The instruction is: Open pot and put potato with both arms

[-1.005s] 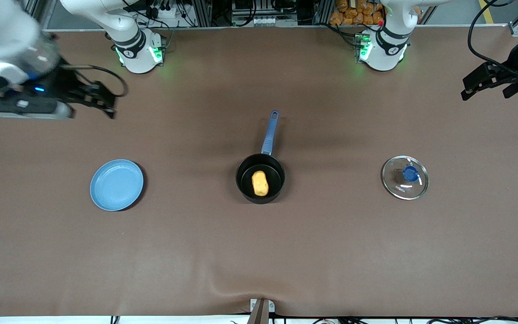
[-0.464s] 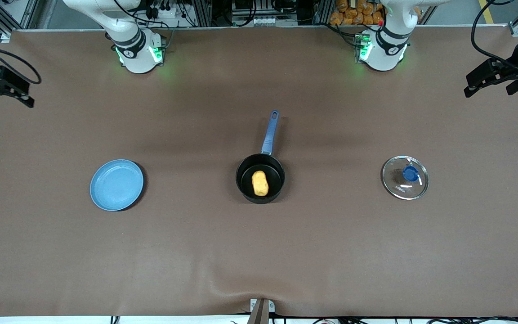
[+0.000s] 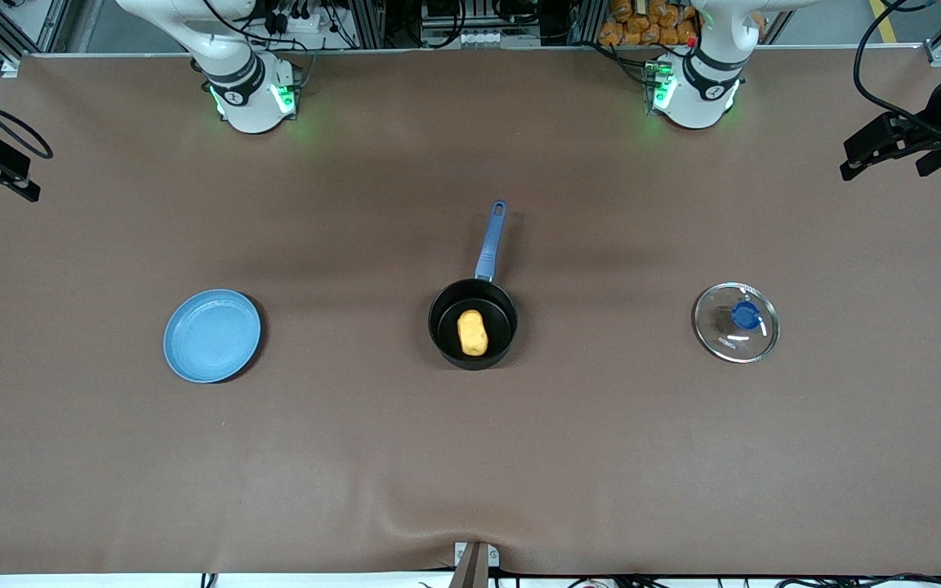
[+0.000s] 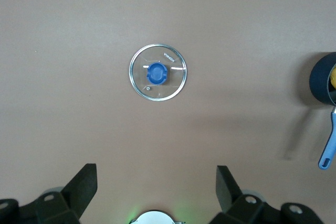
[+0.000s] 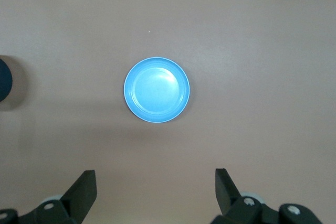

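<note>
Potato (image 3: 473,333) in pot (image 3: 473,323), hands apart.

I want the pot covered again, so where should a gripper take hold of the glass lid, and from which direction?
Probably by the blue knob at the centre of the glass lid, coming straight down from above. The lid lies flat on the table with the knob upward, and its thin rim offers little to pinch. The left gripper, open at that end of the table, looks best placed.

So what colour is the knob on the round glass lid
Blue. The knob shows best in the left wrist view.
</note>
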Controlling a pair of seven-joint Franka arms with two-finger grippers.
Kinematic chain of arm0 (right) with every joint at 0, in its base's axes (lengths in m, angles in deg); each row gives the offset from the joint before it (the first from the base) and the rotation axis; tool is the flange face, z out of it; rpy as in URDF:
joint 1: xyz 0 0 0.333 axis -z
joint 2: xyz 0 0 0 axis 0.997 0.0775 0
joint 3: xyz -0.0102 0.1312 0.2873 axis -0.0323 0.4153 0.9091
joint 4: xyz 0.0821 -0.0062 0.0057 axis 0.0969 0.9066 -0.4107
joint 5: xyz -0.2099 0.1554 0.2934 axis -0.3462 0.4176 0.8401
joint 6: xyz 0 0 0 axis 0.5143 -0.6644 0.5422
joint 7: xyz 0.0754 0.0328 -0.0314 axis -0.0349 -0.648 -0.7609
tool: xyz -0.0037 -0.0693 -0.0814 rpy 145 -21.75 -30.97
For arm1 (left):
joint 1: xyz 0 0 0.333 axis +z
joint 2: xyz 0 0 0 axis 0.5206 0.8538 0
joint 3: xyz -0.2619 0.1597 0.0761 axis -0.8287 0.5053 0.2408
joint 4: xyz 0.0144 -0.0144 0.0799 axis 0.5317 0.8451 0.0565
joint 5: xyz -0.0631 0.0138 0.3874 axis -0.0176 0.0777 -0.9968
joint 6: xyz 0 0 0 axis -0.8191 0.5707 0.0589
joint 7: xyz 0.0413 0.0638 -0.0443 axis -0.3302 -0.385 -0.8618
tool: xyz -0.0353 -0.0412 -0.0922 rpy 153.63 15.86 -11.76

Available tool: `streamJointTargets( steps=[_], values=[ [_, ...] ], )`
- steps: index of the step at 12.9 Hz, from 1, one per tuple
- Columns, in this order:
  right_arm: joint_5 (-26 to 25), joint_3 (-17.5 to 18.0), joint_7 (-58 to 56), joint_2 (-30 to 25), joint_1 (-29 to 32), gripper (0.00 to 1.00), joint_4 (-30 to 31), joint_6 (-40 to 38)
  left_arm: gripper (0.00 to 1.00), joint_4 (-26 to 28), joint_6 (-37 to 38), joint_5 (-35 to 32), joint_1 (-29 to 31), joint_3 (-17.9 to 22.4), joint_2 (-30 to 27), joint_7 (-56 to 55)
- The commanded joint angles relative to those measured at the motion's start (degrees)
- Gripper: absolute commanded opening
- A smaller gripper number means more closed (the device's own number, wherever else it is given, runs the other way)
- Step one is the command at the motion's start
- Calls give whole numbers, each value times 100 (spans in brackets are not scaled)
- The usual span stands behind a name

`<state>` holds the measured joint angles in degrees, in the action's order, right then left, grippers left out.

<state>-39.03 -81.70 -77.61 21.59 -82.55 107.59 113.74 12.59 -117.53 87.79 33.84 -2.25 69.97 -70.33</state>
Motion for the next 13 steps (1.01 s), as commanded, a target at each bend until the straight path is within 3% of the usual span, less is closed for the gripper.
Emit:
streamJointTargets(
  steps=[1,5,13],
  values=[
    [30,104,-72,-154,139,100,450,319,100,-186,179,-119,8,-30,73,-7],
    [30,113,-55,-268,139,100,828,450,100,-195,232,-110,8,-39,73,-16],
    [3,122,-63,-233,112,100,776,442,100,-212,311,-119,17,-21,65,-7]
  ],
)
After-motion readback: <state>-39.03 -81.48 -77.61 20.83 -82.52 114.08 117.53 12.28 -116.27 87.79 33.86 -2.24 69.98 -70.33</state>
